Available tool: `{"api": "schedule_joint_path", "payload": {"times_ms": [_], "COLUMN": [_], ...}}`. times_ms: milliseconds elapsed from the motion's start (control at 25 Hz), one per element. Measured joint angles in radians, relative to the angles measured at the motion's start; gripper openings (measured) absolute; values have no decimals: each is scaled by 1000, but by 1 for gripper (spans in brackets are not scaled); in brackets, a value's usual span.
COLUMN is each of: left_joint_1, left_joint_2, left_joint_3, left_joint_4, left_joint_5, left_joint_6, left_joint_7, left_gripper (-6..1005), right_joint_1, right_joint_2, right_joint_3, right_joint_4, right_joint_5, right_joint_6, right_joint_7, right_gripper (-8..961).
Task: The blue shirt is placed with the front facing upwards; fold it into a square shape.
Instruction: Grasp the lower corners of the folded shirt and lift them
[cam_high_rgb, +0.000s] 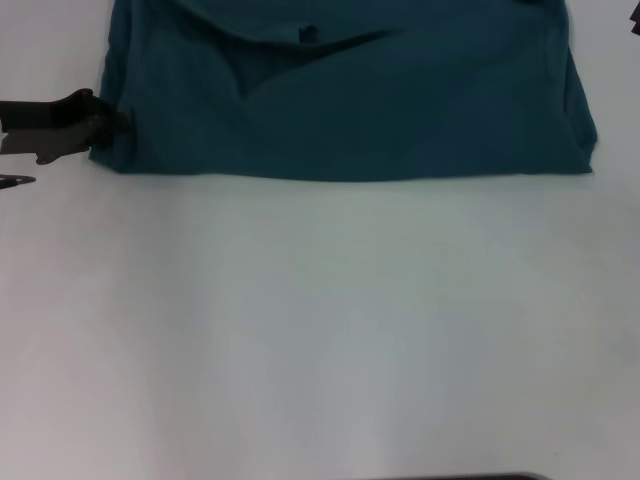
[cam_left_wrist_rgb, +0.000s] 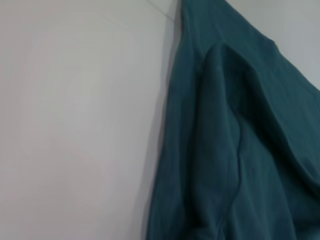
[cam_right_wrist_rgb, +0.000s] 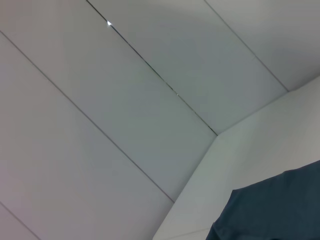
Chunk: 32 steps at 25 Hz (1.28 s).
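While I look down from the head camera, I see the blue shirt (cam_high_rgb: 350, 95) lying on the far part of the white table (cam_high_rgb: 320, 330), with its near edge straight from left to right. It looks folded over, with soft wrinkles near the middle. My left gripper (cam_high_rgb: 112, 125) is at the shirt's near left corner, touching the cloth, but I cannot tell if the claw is spread or pinching. My left wrist camera shows bunched folds of the shirt (cam_left_wrist_rgb: 235, 150). My right gripper is not in sight; its wrist camera shows one shirt corner (cam_right_wrist_rgb: 275, 210).
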Motion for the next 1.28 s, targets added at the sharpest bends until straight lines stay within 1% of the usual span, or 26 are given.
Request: {"api": "schedule_joint_path", "payload": {"times_ms": [320,400,560,760,840,1000,1080,1280], "left_joint_1": [4,14,44,80,95,107,116,127], "left_joint_2": [1,0,-9,-16,-20,-14,-14,-14], "left_joint_3": [-1,-6,-15,-38,-39,-43,-49,-68], "left_joint_4": [-10,-25,-74,-136,-159,-153,-151,-150], "left_joint_5": [12,10,-12,-49,-50,-48,-48,-49], "left_joint_6": [8,9,26,83,114,135,139,142], "left_joint_7": [1,4,15,91,127,122,92,-19], "left_gripper": [81,67,40,6,59,166,399,572], "right_joint_1": [0,-1,0,4,6,8,8,6], "right_joint_2": [1,1,2,2,0,-1,-2,-3], "right_joint_3": [1,1,1,1,1,0,-2,-1], "right_joint_4": [0,0,0,7,10,12,12,12], "right_joint_5": [0,-1,-4,-5,-5,-7,-7,-7], "right_joint_6": [-1,-1,0,2,5,9,10,10], "right_joint_7": [0,0,0,-2,-5,-7,-6,-3], "right_gripper": [809,809,809,808,808,809,809,808]}}
